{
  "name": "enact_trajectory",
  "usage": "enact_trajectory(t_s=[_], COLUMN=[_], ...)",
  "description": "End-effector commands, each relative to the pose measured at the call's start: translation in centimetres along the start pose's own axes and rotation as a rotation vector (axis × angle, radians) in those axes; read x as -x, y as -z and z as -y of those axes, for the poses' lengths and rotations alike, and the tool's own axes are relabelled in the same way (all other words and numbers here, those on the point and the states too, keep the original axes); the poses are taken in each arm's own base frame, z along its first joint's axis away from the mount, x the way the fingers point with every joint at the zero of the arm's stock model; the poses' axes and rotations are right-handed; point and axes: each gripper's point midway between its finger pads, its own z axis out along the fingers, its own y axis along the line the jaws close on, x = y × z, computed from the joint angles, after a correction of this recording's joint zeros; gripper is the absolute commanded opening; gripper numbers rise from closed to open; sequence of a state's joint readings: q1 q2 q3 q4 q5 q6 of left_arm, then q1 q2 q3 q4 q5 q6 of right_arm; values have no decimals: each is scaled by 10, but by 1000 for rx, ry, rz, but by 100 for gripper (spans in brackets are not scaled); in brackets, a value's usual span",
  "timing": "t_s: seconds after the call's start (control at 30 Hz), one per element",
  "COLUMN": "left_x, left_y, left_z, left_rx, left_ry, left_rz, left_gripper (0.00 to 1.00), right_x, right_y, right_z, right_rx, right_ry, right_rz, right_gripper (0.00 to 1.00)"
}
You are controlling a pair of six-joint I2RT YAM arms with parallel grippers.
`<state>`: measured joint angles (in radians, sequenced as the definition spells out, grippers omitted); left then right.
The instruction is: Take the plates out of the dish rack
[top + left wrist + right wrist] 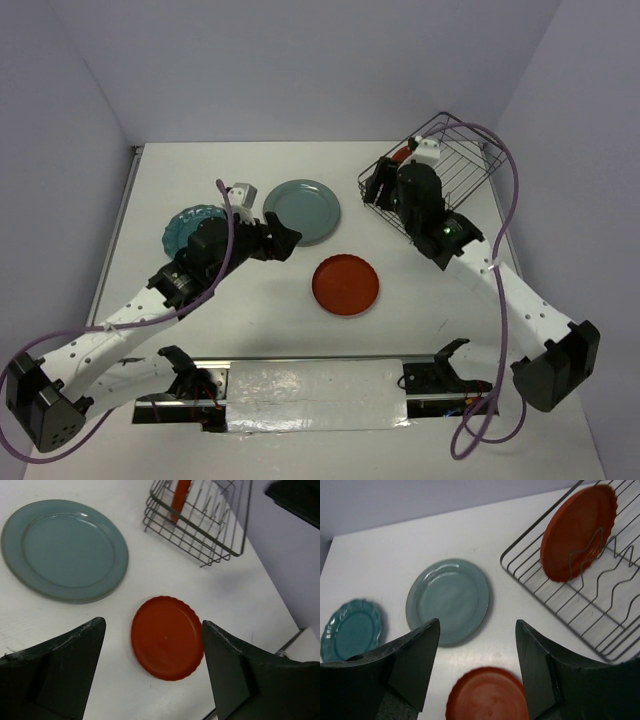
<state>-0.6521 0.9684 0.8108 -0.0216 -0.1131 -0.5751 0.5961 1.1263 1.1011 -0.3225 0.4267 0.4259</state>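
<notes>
At your nine o'clock the teal scalloped plate [185, 228] lies flat on the desk [240, 170], partly under the left arm. The left fingers [65, 670] hang wide apart and empty above the desk, touching nothing. Toward three o'clock of the teal one sits the grey-green plate [302, 211], and at its five o'clock the red plate [345, 285], both flat and apart from each other. The right fingers [412, 665] are also spread wide and hold nothing, hovering near the dish rack [465, 160] at your two o'clock, where one red-orange plate [577, 532] stands on edge between the tines. That last one is your risk: come in skewed and a finger will likely snag a wire and drag the light rack. A shallow pinch on the rim could let the plate slip onto the wires or the desk. Pick a bare patch for it, or it may clip the plates already down.
</notes>
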Motion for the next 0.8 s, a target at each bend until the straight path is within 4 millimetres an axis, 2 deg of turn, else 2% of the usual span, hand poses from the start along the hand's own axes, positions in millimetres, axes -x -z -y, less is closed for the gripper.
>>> enact_trajectory(t_s=[0.0, 0.07, 0.1, 0.13, 0.23, 0.3, 0.37, 0.47, 0.5, 0.77], left_x=[18, 5, 7, 2, 5, 2, 1, -5, -6, -9], left_y=[8, 9, 9, 10, 11, 10, 7, 3, 3, 0], left_z=[24, 20, 20, 14, 11, 8, 5, 11, 12, 7], left_rx=[-103, -106, -116, -101, -89, -83, -68, -87, -95, -69], left_ry=[-13, -22, -29, -32, -38, -40, -40, -37, -33, -32], left_rz=[110, 110, 134, 139, 168, 170, 165, 124, 118, 109], left_gripper=[91, 91, 91, 91, 91, 91, 92, 91, 91, 91], right_x=[54, 59, 70, 65, 73, 64, 66, 60, 52, 29], right_y=[-22, -38, -47, -59, -80, -100, -112, -133, -143, -185], right_z=[-4, 7, 18, 22, 38, 46, 56, 64, 66, 83], right_rx=[55, 42, 35, 39, 6, -9, -7, 10, 5, -53], right_ry=[-78, -91, -108, -108, -102, -88, -96, -108, -106, -158], right_rz=[110, 121, 162, 145, 160, 137, 148, 154, 135, 81], right_gripper=[69, 69, 68, 68, 66, 62, 60, 59, 59, 56])
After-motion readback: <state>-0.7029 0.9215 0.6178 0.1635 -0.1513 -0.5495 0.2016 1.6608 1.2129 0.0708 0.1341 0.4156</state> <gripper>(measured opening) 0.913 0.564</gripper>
